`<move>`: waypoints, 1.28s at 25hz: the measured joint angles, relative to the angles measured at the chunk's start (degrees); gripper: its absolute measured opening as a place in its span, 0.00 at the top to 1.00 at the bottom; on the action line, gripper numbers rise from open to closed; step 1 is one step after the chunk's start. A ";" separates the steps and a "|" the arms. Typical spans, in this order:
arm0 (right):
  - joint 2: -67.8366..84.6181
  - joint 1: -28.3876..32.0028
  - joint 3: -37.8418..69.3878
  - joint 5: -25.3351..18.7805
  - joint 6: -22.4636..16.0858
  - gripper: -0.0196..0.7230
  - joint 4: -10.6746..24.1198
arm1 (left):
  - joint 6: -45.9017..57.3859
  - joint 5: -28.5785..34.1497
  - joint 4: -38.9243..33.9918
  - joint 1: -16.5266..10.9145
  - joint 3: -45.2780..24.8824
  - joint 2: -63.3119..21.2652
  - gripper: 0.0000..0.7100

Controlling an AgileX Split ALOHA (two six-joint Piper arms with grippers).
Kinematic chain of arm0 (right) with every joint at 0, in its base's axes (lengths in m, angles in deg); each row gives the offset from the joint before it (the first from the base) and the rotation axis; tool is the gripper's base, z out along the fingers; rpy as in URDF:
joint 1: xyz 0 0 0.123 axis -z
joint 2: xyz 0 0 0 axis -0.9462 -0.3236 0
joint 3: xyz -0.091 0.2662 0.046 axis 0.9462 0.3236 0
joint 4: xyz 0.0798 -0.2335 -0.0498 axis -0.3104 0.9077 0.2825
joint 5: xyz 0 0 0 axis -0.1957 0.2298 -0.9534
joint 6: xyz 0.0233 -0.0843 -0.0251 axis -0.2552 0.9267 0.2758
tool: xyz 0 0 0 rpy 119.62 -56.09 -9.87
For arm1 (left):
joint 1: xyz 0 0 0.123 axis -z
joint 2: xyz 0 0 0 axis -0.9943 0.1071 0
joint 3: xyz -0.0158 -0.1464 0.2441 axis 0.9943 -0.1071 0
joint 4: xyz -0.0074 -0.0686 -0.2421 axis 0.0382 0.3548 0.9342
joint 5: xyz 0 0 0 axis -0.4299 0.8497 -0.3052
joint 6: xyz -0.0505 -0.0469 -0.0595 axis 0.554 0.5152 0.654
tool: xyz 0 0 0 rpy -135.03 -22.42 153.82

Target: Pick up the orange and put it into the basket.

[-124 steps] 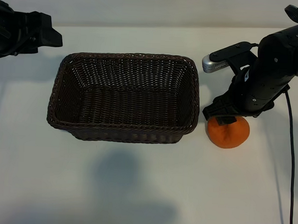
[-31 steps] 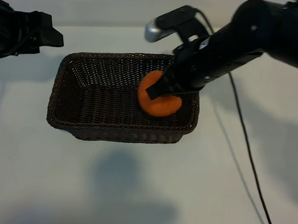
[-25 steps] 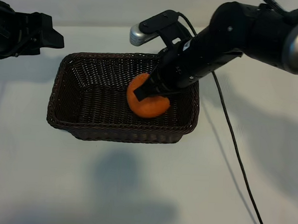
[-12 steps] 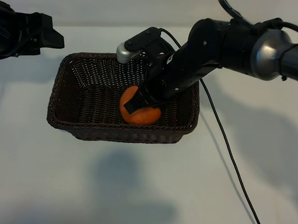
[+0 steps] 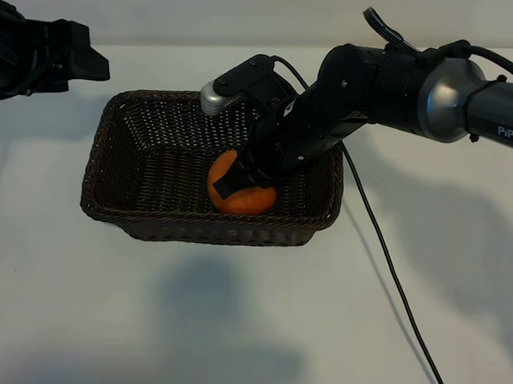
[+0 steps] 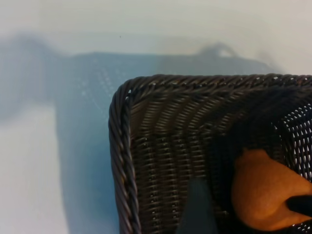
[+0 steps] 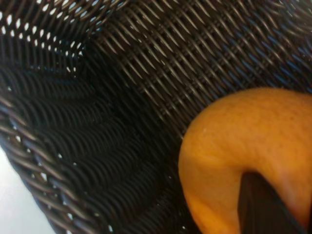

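One orange [image 5: 239, 191] sat low inside the wicker basket [image 5: 112, 163], right of the basket's centre and near the middle of the exterior frame, with the right gripper [image 5: 240, 176] clamped across its top and one dark finger [image 7: 261, 207] pressed into the peel, as the right wrist view showed. Whether the fruit already rested on the woven floor or hung just above it could not be told. The likeliest trouble from this position seemed to be in the release: if the jaws parted while the orange was not fully settled, the round, slightly lumpy fruit could roll across the floor, though the sloping walls would probably keep it in. A pinch this tight on soft peel might also let the fruit cling to a finger and lift as the arm withdrew. The forearm lay across the basket's far right rim, in the upper middle of the frame, so a careless retreat could catch the weave and drag or tip the light basket on the white table [image 5: 249, 329]. Far off in the upper left corner, the left gripper [image 5: 89, 61] was parked with its fingers spread wide, holding nothing and posing no evident risk.
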 joint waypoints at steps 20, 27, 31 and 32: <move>-2.81 0.00 -0.11 1.49 0.40 0.23 -0.06 | 0.12 -0.46 0.00 0.00 0.00 0.00 0.17; -2.81 0.00 -0.11 1.44 -0.81 0.03 -0.06 | 0.12 -0.46 0.00 0.00 0.00 0.00 0.17; -2.44 0.00 -0.11 1.06 -1.31 0.06 0.06 | 0.12 -0.46 0.00 0.00 0.00 0.00 0.17; -2.05 0.00 -0.11 0.82 -1.44 0.07 0.11 | 0.12 -0.46 0.00 0.00 0.00 0.00 0.17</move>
